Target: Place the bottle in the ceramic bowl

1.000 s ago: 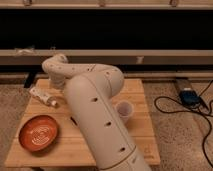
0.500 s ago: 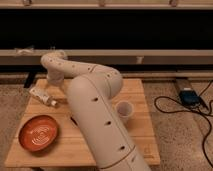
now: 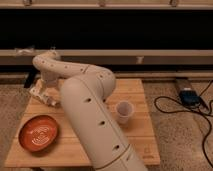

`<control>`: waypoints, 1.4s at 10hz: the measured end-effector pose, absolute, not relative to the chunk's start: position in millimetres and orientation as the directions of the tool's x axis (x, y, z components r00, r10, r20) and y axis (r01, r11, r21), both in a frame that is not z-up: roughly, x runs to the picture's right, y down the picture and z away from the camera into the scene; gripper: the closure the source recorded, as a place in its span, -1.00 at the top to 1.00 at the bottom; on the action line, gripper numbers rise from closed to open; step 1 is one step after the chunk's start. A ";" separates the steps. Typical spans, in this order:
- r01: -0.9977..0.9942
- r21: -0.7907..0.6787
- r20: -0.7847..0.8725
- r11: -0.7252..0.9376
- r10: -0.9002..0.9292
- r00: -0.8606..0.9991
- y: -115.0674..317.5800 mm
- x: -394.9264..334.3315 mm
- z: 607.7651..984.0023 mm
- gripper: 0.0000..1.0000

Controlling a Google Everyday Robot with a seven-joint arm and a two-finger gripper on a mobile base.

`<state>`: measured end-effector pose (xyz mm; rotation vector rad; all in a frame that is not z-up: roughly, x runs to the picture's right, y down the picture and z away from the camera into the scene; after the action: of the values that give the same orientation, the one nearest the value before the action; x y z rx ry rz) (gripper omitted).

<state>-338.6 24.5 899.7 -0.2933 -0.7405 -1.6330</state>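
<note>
Gripper low at far-left corner of tabletop, right at bottle, which lies slanted on wood there. We can't tell if claw is apart or clamped on it. Ceramic bowl at near-left corner, empty. We judge task early: grasp, lift, carry twd near edge and release all left.

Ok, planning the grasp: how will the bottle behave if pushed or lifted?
The bottle looks small and slim, so probably light. It seems to lie on its side, so a push may roll it. The gripper is over it at the table's back-left corner.
</note>
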 end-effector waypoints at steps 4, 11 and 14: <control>0.925 0.345 0.506 -0.160 -0.798 -0.327 36.5 -352.3 904.2 0.60; 0.865 0.397 0.435 -0.307 -0.767 -0.472 48.0 -378.4 925.6 0.60; 0.847 0.407 0.425 -0.342 -0.750 -0.507 60.2 -388.0 933.7 0.55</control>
<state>-388.0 60.2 933.7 -0.1980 -0.7251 -1.9801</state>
